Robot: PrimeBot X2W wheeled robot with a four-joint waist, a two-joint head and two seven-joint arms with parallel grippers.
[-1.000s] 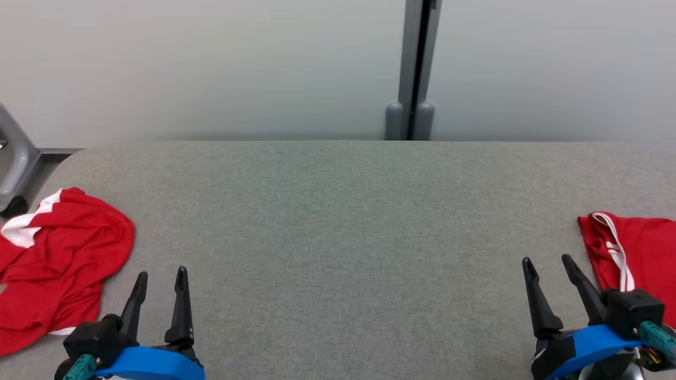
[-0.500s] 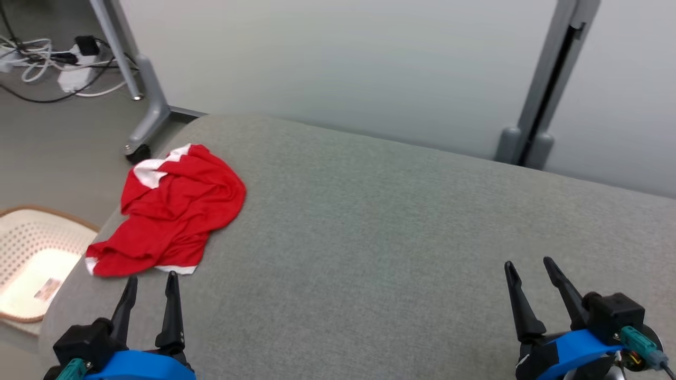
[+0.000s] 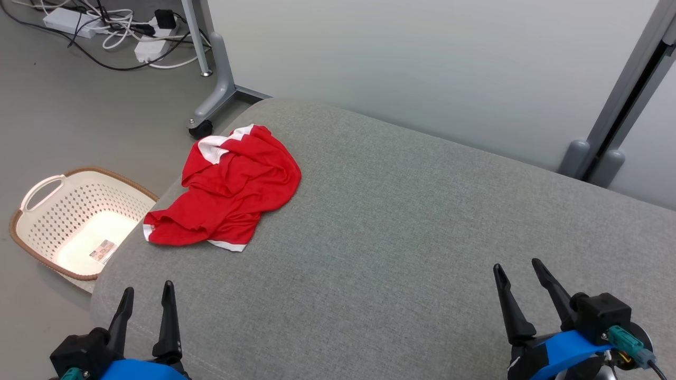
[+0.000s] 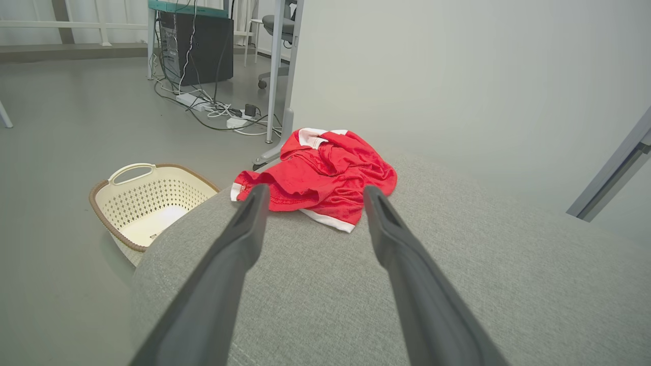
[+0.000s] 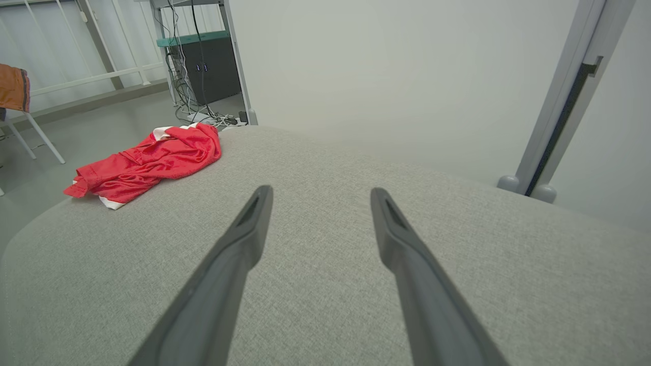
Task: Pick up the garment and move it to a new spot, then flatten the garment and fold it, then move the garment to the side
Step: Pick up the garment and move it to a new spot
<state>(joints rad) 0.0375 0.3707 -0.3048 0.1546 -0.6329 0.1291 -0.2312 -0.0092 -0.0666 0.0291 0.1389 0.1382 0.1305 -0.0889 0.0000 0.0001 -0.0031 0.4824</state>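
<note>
The garment, red with white trim, lies crumpled beyond the left pincer and well apart from the right pincer, both empty with fingers apart over the grey bench, near its far left end above a floor basket.

Left end effector, right end effector: both spread wide, empty.
</note>
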